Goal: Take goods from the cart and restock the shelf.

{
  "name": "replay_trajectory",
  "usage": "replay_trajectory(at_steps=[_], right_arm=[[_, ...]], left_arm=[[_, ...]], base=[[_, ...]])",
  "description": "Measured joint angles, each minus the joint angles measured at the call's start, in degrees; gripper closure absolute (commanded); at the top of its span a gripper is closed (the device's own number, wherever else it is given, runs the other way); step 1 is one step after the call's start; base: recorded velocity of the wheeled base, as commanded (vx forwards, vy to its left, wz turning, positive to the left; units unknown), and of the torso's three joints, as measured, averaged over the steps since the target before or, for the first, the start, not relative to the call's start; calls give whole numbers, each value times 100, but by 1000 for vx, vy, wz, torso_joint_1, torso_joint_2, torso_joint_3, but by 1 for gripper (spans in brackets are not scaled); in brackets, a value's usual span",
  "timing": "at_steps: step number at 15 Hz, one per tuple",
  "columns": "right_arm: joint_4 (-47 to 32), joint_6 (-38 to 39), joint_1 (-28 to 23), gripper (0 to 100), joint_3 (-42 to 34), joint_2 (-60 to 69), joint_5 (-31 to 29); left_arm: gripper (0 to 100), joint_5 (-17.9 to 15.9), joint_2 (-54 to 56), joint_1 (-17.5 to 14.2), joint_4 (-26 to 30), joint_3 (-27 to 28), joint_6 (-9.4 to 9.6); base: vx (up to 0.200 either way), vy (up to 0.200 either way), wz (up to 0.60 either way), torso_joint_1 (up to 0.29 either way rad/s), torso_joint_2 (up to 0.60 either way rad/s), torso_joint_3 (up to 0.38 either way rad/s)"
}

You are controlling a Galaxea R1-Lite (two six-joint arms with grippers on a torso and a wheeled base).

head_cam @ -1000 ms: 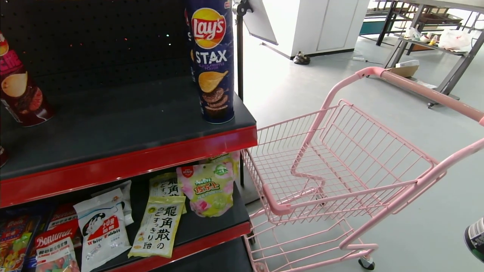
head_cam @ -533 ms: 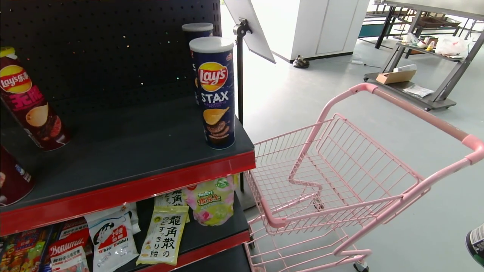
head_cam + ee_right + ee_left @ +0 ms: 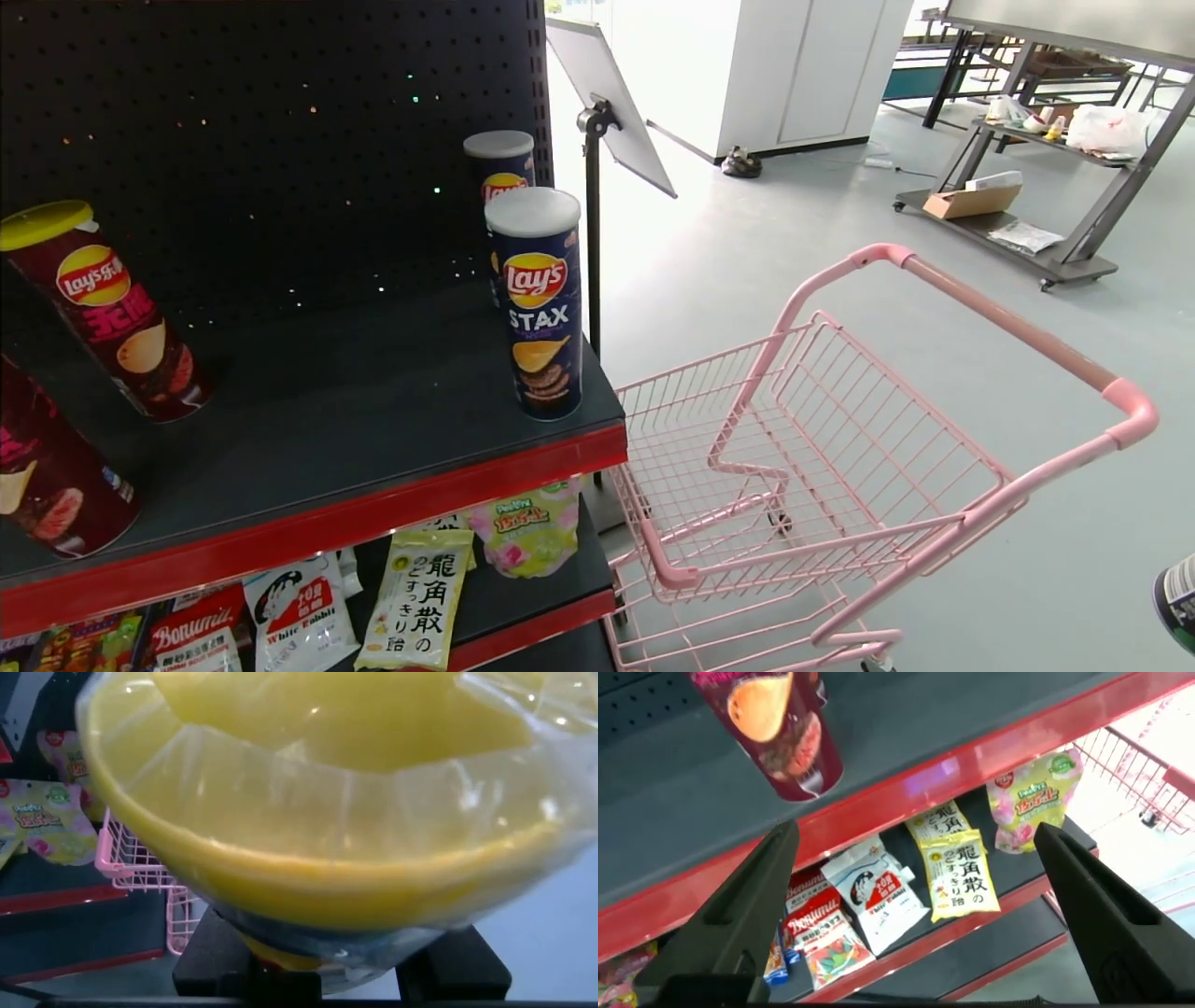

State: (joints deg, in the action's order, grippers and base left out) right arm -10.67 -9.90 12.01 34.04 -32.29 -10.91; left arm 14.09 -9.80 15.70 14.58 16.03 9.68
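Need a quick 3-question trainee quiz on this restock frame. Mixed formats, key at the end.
1. True or false: the pink cart has goods lying in its basket.
2. How many blue chip cans stand on the top shelf? A) one B) two C) four
3. Fill the blank: the left gripper hangs before the shelf front with its fingers ____.

Key: 1 false; 2 B; 3 open.
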Motion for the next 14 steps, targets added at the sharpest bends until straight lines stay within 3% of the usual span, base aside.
replay_trajectory(at_steps=[7, 14], right_arm=[[-2, -2, 6, 100, 17, -54, 32], [24, -46, 6, 100, 2, -158, 18]], left_arm=[[0, 5, 27, 0, 2, 20, -2], [0, 11, 29, 0, -2, 9, -2]], base=[[0, 0, 0, 122, -301, -177], [0, 0, 600, 10, -6, -2]])
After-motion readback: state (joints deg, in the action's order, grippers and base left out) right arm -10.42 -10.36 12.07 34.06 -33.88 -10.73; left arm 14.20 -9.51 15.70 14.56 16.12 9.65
